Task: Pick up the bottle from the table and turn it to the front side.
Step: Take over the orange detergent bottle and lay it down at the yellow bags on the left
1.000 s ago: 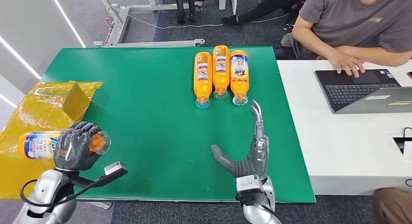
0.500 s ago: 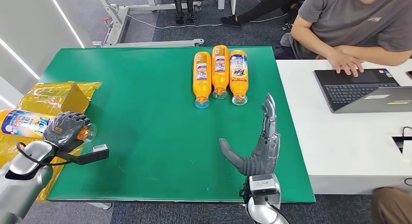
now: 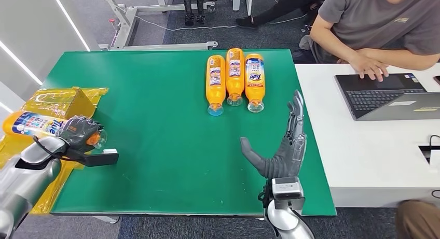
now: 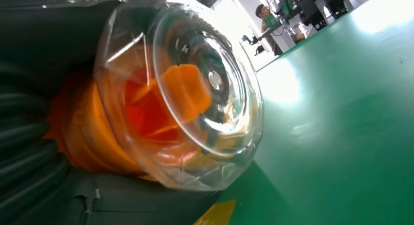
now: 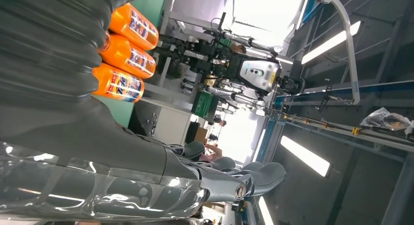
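Note:
My left hand [image 3: 78, 131] grips an orange Tide bottle [image 3: 32, 124] near its neck, at the table's left edge over the yellow wrapping. The bottle lies nearly level, its clear cap [image 3: 99, 139] pointing right. The left wrist view looks straight at that clear cap [image 4: 195, 95] and the orange neck [image 4: 93, 127]. My right hand [image 3: 284, 145] stands open above the green table [image 3: 155, 104], fingers straight up and thumb out to the left, holding nothing. Three more orange bottles [image 3: 235, 78] lie side by side at the far middle of the table, caps toward me; the right wrist view shows these bottles [image 5: 127, 49] too.
A yellow plastic-wrapped box [image 3: 59, 103] sits at the table's left edge. A white desk [image 3: 363, 145] adjoins on the right, with a laptop [image 3: 384, 96] and a seated person [image 3: 379, 26] typing. A metal frame [image 3: 135, 21] stands beyond the table's far side.
My left hand carried the bottle left and away from me, then turned it so its base now points far left. My right hand rose and moved farther forward, staying open.

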You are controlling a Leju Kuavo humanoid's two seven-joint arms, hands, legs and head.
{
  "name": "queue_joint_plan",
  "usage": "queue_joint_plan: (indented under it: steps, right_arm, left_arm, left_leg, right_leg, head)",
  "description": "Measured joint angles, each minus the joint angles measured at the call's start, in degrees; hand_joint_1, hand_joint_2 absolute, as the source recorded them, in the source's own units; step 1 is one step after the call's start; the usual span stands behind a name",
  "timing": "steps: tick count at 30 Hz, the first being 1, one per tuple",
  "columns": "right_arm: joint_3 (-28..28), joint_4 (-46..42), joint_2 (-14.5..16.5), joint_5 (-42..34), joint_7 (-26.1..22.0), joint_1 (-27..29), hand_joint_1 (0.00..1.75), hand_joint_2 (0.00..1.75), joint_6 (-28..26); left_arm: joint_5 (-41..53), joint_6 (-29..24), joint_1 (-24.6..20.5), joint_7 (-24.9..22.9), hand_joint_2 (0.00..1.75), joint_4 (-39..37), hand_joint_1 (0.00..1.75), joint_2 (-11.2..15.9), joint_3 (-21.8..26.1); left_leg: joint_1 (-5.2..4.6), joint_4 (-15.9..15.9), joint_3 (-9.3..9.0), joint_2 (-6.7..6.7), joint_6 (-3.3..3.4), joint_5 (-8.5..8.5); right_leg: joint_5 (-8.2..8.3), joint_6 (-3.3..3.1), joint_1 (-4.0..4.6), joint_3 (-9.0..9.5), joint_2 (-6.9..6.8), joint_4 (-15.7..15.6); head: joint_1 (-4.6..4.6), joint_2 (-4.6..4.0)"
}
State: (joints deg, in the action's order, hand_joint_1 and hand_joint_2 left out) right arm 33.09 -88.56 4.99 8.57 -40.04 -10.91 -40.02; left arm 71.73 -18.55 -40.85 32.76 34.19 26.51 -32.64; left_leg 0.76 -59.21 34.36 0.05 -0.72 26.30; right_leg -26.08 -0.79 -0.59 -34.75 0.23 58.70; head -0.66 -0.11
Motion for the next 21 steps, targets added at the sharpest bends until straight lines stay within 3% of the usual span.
queue_joint_plan:
  steps: [11,21]
  right_arm:
    - [-0.02,0.08,0.27,0.66,0.0,-0.03,0.0,1.75,0.0]
    - [-0.15,0.13,0.28,1.2,0.01,0.27,0.0,1.75,0.0]
  left_arm:
    - [-2.05,1.35,-2.3,0.37,1.75,-3.9,0.0,-2.89,-2.2]
    - [-8.45,6.74,-2.29,3.56,1.75,-5.2,0.0,-3.21,-2.66]
  left_leg:
    - [0.01,0.0,0.0,0.0,0.0,0.0]
    - [0.02,0.01,0.01,-0.01,0.0,0.0]
  right_leg:
    - [0.0,0.0,0.0,0.0,0.0,0.0]
    - [0.0,0.0,0.0,0.01,-0.01,0.01]
  head:
    - [0.0,0.0]
    - [0.01,0.0]
